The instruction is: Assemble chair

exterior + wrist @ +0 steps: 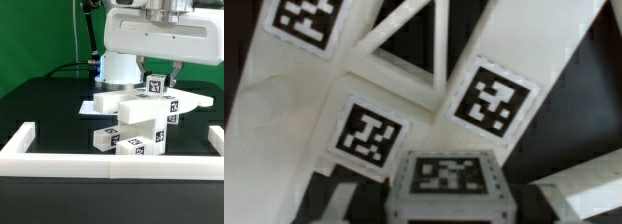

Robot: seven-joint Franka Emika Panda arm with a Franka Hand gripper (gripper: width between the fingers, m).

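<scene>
- Nearest the exterior camera, the wall (60,150) is seen along the front of the table (40,110); just behind it, at mid-table, the chair (140,125) is found as a stepped pile of white tagged parts, not yet a finished piece.
- The gripper (163,78) is placed directly over the chair; its fingers (176,72) are set at a middling gap about the top part (157,86); a grip on that part is seen in the wrist view.
- Risk: the chair is judged top-heavy and loosely joined; it could be tipped, or its joints pulled out of line, by a sideways pull or twist through the top part.
- Risk: the top part could be dropped askew by a slip at the fingers; the chair could be jammed against the wall by a push that way.
- Exterior view alone: the gripper body, wall, table and whole chair are shown.
- Wrist view alone: the tags (494,100) are shown close, and a frame (402,40) with slanted openings; both fingers are made out at the bottom edge, so the grip on the top part can be checked from it.
</scene>
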